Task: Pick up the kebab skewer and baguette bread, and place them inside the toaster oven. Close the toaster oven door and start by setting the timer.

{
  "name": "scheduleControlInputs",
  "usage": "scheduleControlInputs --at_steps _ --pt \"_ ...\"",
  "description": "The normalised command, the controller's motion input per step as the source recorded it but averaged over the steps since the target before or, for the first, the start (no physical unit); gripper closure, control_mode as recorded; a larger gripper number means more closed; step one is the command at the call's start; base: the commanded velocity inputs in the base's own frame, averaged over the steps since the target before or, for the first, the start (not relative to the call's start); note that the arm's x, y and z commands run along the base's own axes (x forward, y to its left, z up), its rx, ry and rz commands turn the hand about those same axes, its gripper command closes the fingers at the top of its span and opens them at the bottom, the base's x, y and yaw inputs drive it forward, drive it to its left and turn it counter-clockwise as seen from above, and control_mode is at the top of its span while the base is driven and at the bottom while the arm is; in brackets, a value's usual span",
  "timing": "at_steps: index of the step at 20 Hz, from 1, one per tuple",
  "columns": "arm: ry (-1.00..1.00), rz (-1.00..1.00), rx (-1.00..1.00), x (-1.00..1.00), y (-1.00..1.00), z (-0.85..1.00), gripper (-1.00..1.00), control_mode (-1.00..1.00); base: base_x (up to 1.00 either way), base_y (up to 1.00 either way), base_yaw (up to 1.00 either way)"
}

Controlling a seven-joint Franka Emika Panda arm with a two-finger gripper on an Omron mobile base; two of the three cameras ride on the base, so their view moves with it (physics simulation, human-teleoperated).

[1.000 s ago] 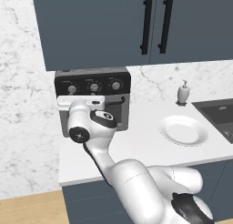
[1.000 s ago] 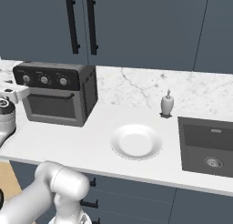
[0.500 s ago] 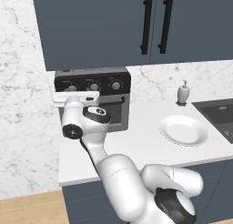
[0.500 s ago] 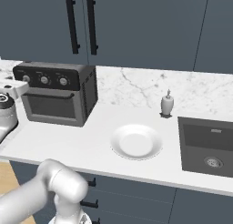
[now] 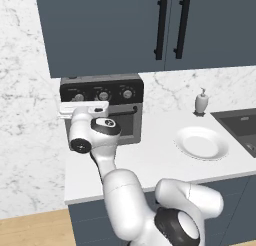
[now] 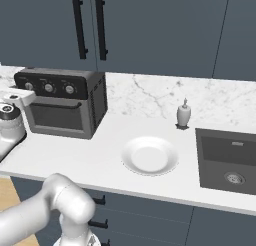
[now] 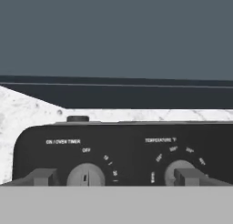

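Note:
The toaster oven (image 5: 131, 88) (image 6: 95, 102) stands at the counter's left end, against the wall. Its toaster oven door (image 5: 127, 124) (image 6: 55, 117) is shut, dark glass facing out. My gripper (image 5: 83, 109) (image 6: 14, 97) (image 7: 116, 177) hovers open just in front of the black knob panel. In the hand view the timer knob (image 7: 85, 176), pointing at OFF, sits between the two dark fingertips (image 7: 43, 176), nearer the left one. The temperature knob (image 7: 179, 169) is partly behind the right tip. The kebab skewer and baguette bread are out of view.
A white plate (image 5: 201, 142) (image 6: 150, 155) lies mid-counter, right of the oven. A soap dispenser (image 5: 201, 101) (image 6: 183, 113) stands by the wall near the sink (image 5: 242, 125) (image 6: 230, 160). Dark upper cabinets (image 5: 150, 30) hang overhead.
My hand has slid a little to the left along the oven's knob panel. The jaws stay open and the door stays shut.

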Motion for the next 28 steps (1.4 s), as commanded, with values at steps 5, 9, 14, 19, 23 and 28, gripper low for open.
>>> scheduleControlInputs --at_steps 5,9,14,19,23,28 --pt "0.00 0.00 0.00 0.10 0.04 0.00 -1.00 -1.00 0.00 0.00 0.00" --pt "0.00 0.00 0.00 0.08 0.13 -0.09 -1.00 -1.00 0.00 0.00 0.00" --pt "0.00 0.00 0.00 0.14 0.09 -0.09 -1.00 -1.00 0.00 0.00 0.00" --pt "0.00 0.00 0.00 0.13 0.02 0.00 -1.00 -1.00 0.00 0.00 0.00" --pt "0.00 0.00 0.00 0.19 0.00 -0.05 -1.00 -1.00 0.00 0.00 0.00" --pt "0.00 0.00 0.00 0.20 0.00 -0.01 -1.00 -1.00 0.00 0.00 0.00"
